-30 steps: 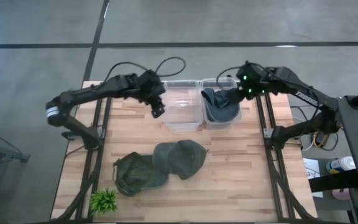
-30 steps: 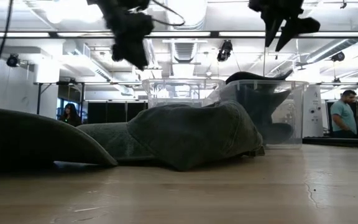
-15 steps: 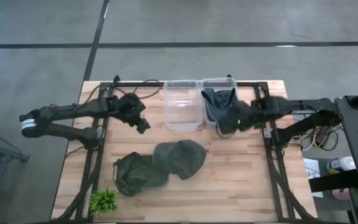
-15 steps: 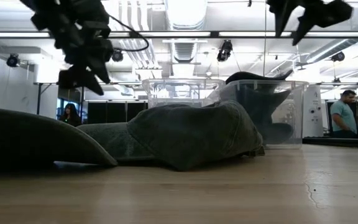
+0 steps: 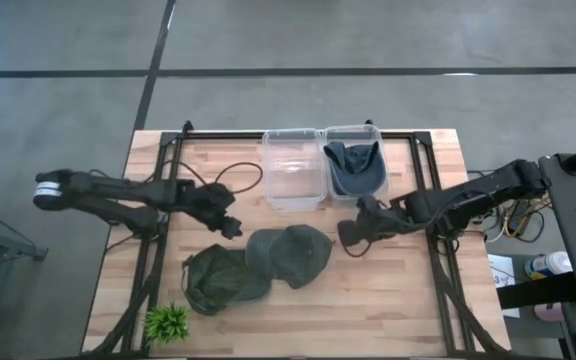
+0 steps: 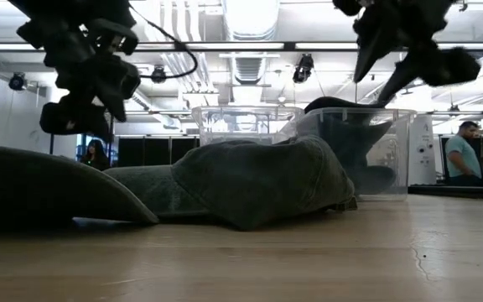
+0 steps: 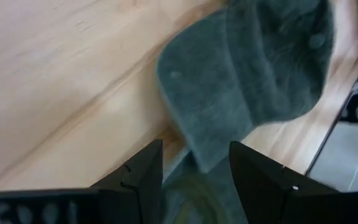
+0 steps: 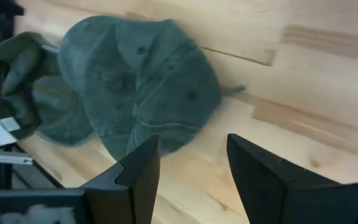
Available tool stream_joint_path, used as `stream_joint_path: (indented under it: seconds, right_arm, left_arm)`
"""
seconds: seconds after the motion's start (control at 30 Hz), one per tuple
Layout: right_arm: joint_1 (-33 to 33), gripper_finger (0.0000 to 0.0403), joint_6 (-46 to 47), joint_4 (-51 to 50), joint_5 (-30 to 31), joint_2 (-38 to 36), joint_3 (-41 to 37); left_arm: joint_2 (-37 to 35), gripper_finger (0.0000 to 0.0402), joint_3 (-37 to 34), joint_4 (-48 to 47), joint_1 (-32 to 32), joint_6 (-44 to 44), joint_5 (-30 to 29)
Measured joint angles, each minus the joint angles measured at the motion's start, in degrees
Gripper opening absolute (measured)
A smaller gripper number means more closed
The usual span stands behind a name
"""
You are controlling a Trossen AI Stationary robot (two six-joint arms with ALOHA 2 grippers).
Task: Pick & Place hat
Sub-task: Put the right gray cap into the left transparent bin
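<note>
A grey-green cap (image 5: pixel 290 255) lies crown up on the wooden table, its edge overlapping a darker olive hat (image 5: pixel 223 280) to its left. A third, dark hat (image 5: pixel 356 168) sits in the right clear bin. My left gripper (image 5: pixel 230 225) hovers open just left of and beyond the cap, which fills part of its wrist view (image 7: pixel 260 68). My right gripper (image 5: pixel 348 238) hovers open just right of the cap and faces it (image 8: pixel 142 81). In the low view both grippers, left (image 6: pixel 82 109) and right (image 6: pixel 409 50), hang above the hats (image 6: pixel 258 180).
Two clear bins stand side by side at the far edge, the left one (image 5: pixel 293 180) without a hat. A small green plant (image 5: pixel 165 322) sits at the near left corner. Black frame rails run along both table sides. People stand in the room behind (image 6: pixel 464 155).
Both arms have swung from the bins at the far edge toward the near side and come down. The left gripper moved left, then down beside the cap. The right gripper left the bin with the dark hat and dropped to the cap's right. The hats have not moved.
</note>
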Motion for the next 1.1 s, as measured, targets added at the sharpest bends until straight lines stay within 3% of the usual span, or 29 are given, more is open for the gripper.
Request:
stream_joint_path:
  seconds: [0.13, 0.37, 0.53, 0.73, 0.97, 1.1]
  right_arm:
    - [0.4, 0.0181, -2.8, 9.5, 0.0, 0.0, -5.2]
    - [1.2, 0.0178, -3.3, 22.5, -0.1, 0.5, -12.0]
    - [1.5, 0.0178, -3.9, 26.9, -0.6, 4.4, -11.9]
    - [1.5, 0.0178, -6.4, 27.4, -3.1, 11.6, -9.2]
    - [1.8, 0.0178, -6.5, 28.5, -6.9, 16.1, -7.6]
    - [1.9, 0.0178, -6.8, 28.5, -6.9, 16.6, -6.5]
  left_arm:
    - [1.9, 0.0177, -0.2, 4.4, -3.5, -4.3, -3.1]
    - [8.9, 0.0177, -0.7, 7.4, -8.4, -11.5, -3.5]
    - [14.5, 0.0177, -0.6, 17.1, -10.7, -12.2, -4.1]
    - [20.2, 0.0177, 0.0, 21.3, -10.8, -13.1, -4.6]
    - [17.4, 0.0177, 0.2, 22.3, -10.9, -14.8, -4.1]
    - [13.5, 0.0177, 0.6, 17.9, -10.9, -14.0, -5.8]
